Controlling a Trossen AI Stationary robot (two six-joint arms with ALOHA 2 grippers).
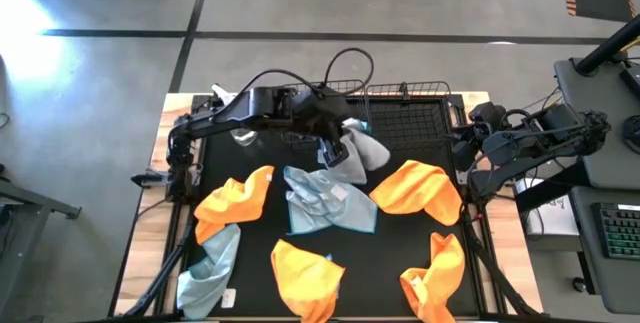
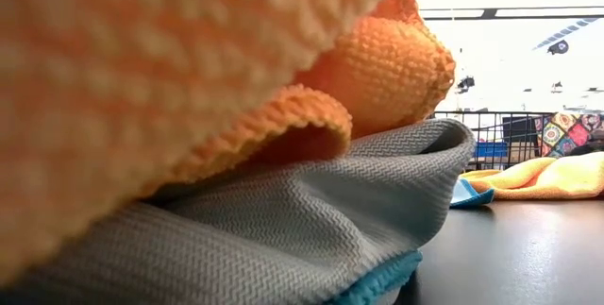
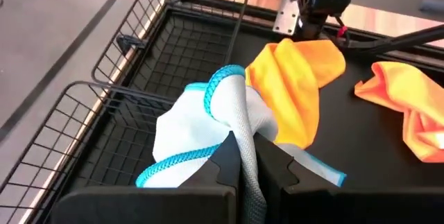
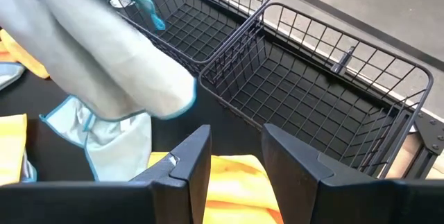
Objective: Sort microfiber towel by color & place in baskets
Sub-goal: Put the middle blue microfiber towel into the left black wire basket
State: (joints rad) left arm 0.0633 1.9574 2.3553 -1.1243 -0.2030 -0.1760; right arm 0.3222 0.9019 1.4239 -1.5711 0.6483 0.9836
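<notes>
Towels of soft woven microfiber lay crumpled across the black tabletop; we saw four bright orange ones and pale blue-grey ones with turquoise stitched edges. From the low camera, an orange towel showed a nubby knit, draped over a blue-grey towel with a fine herringbone weave.

The left pincer was clamped shut on a blue-grey towel, which hung bunched just in front of the baskets. Another blue-grey towel lay flat mid-tabletop, and a third at the near left.

Two black wire-mesh baskets stood side by side at the far edge, rectangular, with open grid walls. We saw no towel inside either.

The right pincer waited at the right side with its fingers spread, gripping nothing.

We could read no writing or labels.
</notes>
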